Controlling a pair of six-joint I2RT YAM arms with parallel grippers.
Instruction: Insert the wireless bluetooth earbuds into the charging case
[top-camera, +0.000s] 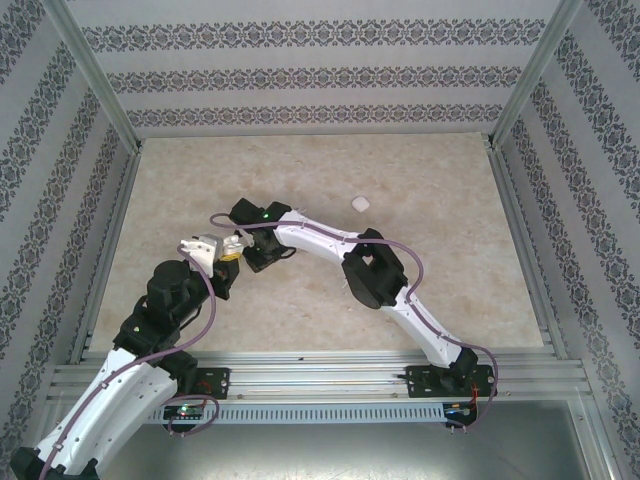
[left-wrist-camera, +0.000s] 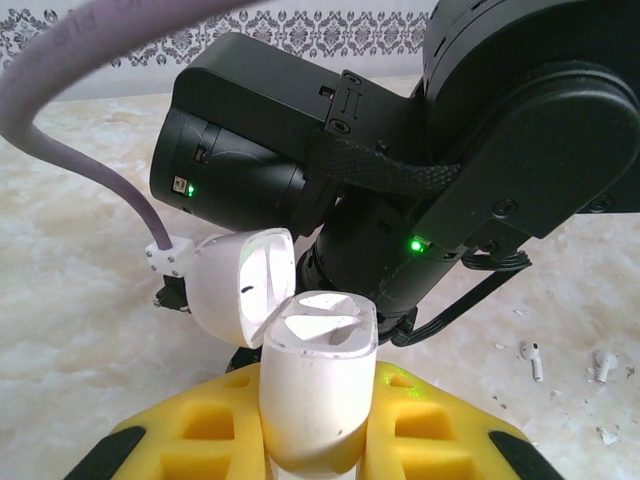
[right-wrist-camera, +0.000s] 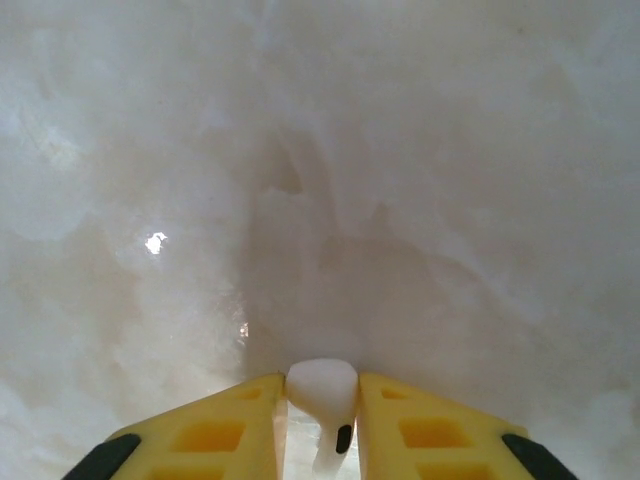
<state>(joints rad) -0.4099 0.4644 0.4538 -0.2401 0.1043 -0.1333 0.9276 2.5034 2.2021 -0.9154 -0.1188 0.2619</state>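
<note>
The earbud (right-wrist-camera: 325, 410) in the right gripper (right-wrist-camera: 322, 385) is cut off by the bottom edge of the right wrist view, so only its rounded white head and a dark oval spot on the stem show. The yellow fingers (right-wrist-camera: 225, 430) stand narrow and press it from both sides; whether it touches the table (right-wrist-camera: 420, 150) I cannot tell. Two more earbuds (left-wrist-camera: 533, 358) lie on the table beyond the right arm (left-wrist-camera: 420, 150), small and white with short stems, near each other but apart, too small for detail. The left gripper (left-wrist-camera: 320, 385) is clamped on the charging case (left-wrist-camera: 310, 420), a white rounded box standing tilted, its lid (left-wrist-camera: 240, 285) flipped open to the left and hollow wells showing inside. The black arm hides most of what lies behind the case. From above, both grippers sit close together left of the table's middle, and a small white box (top-camera: 360, 203) lies well apart, farther back. The table is pale marbled beige, with patterned wallpaper walls (top-camera: 300, 75) and metal posts (top-camera: 95, 75) around it
</note>
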